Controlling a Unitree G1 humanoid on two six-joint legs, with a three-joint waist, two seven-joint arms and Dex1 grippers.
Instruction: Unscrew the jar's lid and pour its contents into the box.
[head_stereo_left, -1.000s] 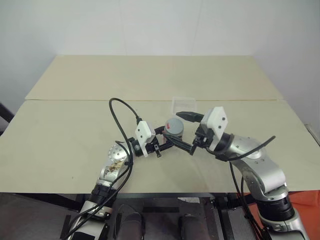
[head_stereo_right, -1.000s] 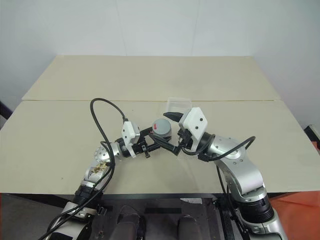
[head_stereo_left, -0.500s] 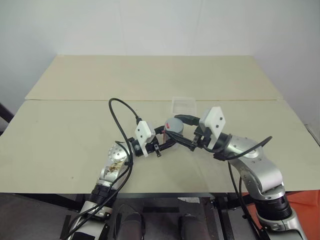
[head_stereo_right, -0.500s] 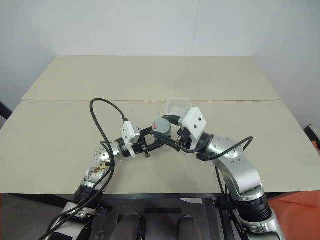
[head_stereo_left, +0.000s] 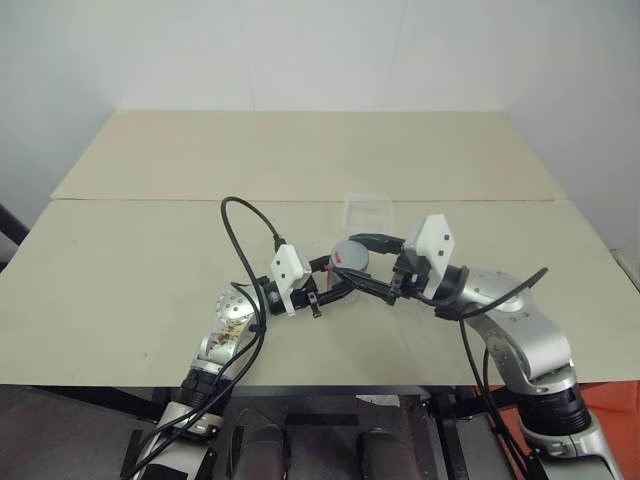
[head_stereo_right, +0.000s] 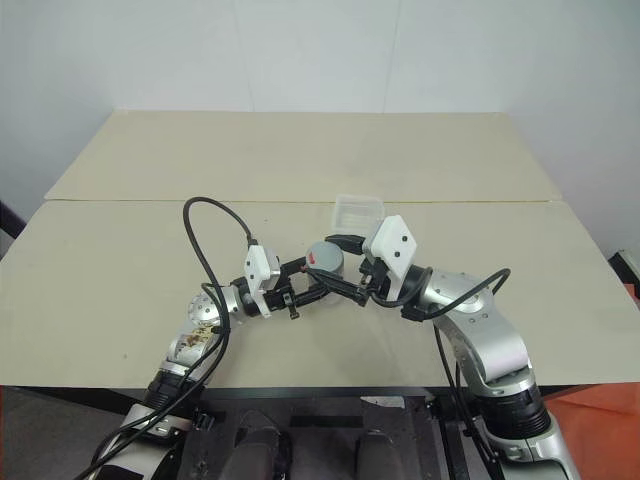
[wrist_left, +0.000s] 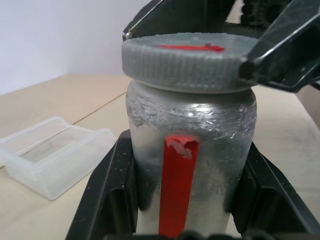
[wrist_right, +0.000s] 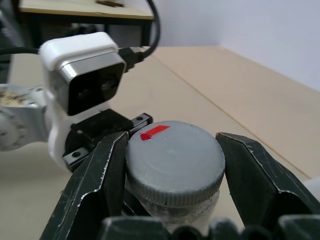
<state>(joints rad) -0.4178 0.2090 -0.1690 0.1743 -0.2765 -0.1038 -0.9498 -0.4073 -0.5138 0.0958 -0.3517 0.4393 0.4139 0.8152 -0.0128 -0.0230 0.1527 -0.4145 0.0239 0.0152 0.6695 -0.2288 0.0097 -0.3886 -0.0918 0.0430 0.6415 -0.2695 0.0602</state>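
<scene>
Right gripper (head_stereo_left: 366, 262): stood wide a second ago — now clamped on the lid (wrist_right: 174, 161).
Left gripper (head_stereo_left: 338, 281): unchanged — grips the jar (wrist_left: 190, 150).
Box (head_stereo_left: 368, 211): twelve o'clock of jar.

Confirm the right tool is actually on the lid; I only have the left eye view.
Observer: Right wrist view: the right tool is shut on the lid, one finger on each side.
Operator: Report the left tool's hold.
Observer: Left wrist view: the left tool clamps the jar on its body, below the lid.
Operator: Check the box.
Observer: Left wrist view: the box sits on the table beside the jar, apart from it; I see nothing inside.
</scene>
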